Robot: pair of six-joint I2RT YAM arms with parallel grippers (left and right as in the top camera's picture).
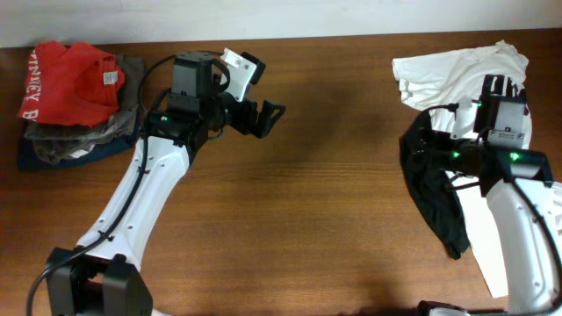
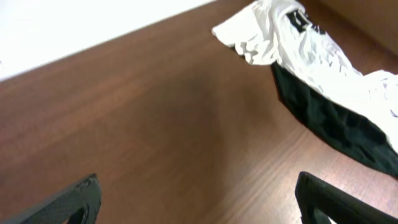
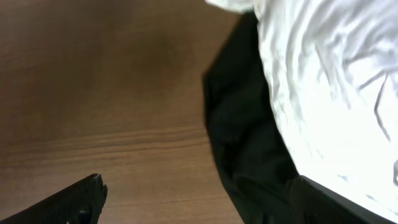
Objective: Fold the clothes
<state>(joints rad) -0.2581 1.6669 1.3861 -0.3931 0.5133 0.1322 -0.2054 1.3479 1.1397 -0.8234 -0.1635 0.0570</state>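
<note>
Well, the folding has not really begun yet, I think. The white T-shirt (image 1: 457,68) lies in a crumpled heap at the far right corner of the table (image 1: 334,219). The black garment (image 1: 432,189) lies partly under it and spills out in a long wrinkly strip toward the near edge. Neither one is spread flat, and I see no neat fold in either. The right gripper (image 3: 198,186) hangs over this heap with its two fingers wide apart, and nothing is pinched between them. From its own camera the black cloth and the white cloth are right below, but I cannot tell if the fingers touch them. The left gripper (image 2: 198,186) is well apart from the clothes, over bare wood near the far middle of the table. Its fingers are wide apart too, with nothing in them. At the far left corner sits another pile, a red garment (image 1: 66,81) on top of grey and navy garments (image 1: 70,149). That pile looks put aside and not part of the job now. So nearly all of the work is left: one piece has to be pulled out of the heap, laid flat on the table, smoothed and folded, and then the same for the other. The two pieces lie on each other, so picking up just one may drag the other along.
</note>
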